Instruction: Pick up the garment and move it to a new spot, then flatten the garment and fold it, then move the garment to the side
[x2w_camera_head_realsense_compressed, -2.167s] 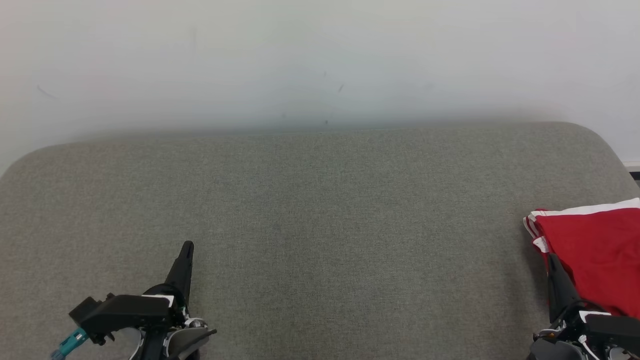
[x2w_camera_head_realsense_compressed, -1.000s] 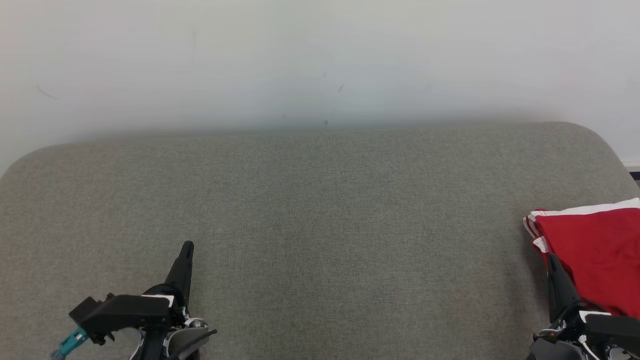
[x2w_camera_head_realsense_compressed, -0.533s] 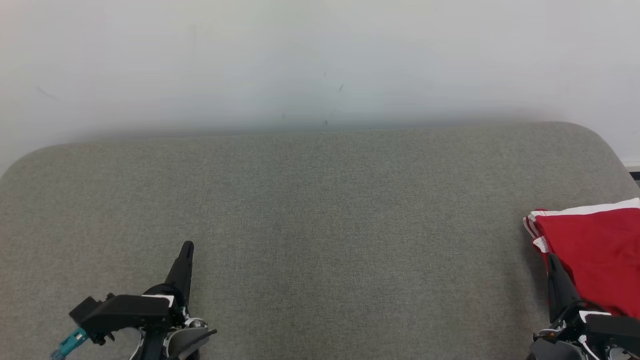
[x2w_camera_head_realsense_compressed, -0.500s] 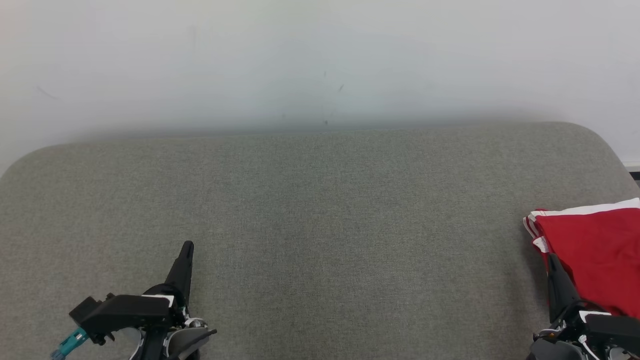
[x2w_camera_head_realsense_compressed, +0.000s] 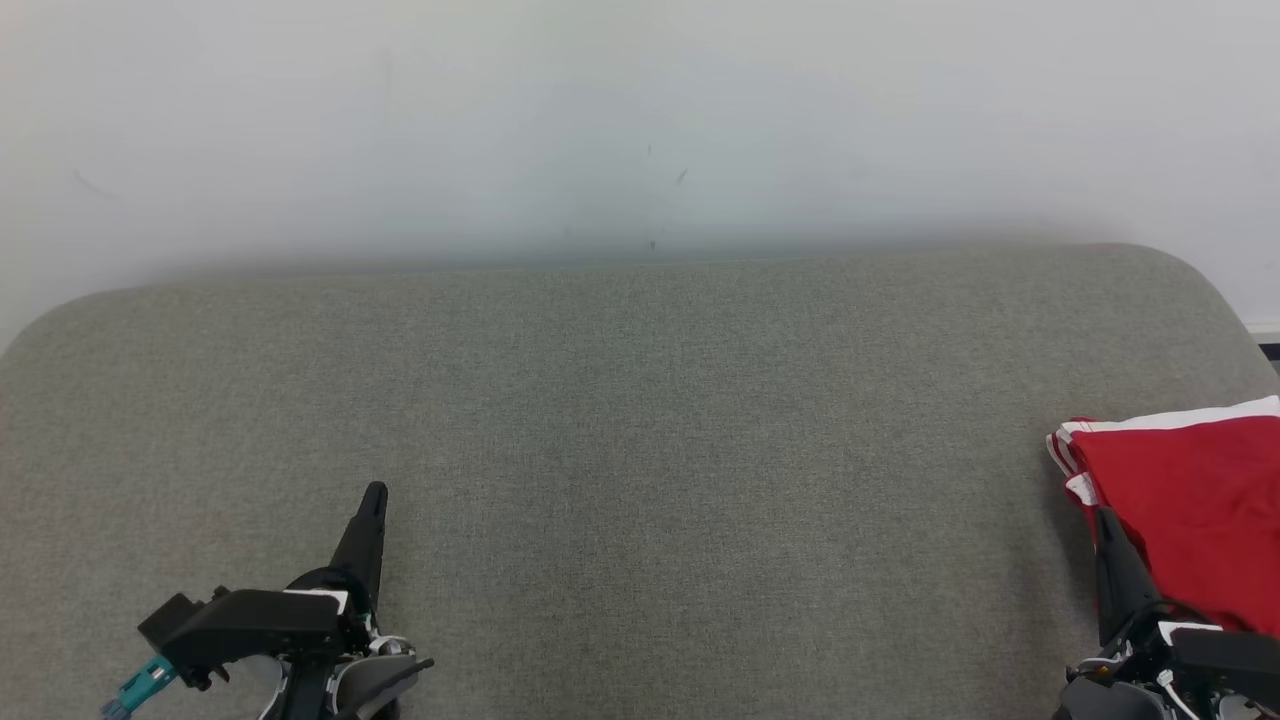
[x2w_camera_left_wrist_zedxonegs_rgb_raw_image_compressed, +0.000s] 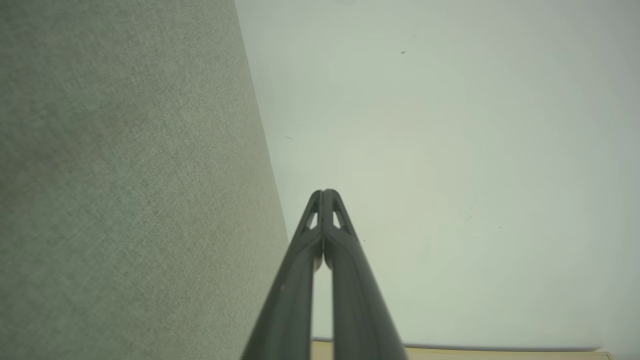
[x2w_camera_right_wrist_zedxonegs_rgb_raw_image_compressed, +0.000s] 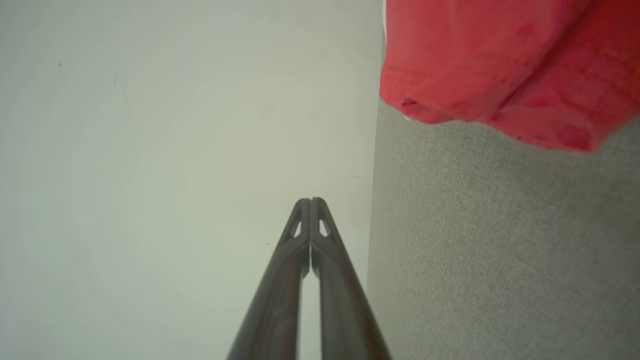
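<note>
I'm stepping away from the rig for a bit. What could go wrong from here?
1. The red garment lies at the far right of the grey cushion and runs out of the head view. If it is close to that side's edge, a nudge might slide it off.
2. The right gripper, jaws shut, sits right beside the garment's edge. A sideways move could drag the fabric and rumple it.

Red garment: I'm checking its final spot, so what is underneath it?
The red garment lies on the grey cushion, at its right end. The patch of cushion beneath it is covered, so anything tucked under the cloth cannot be seen.
</note>
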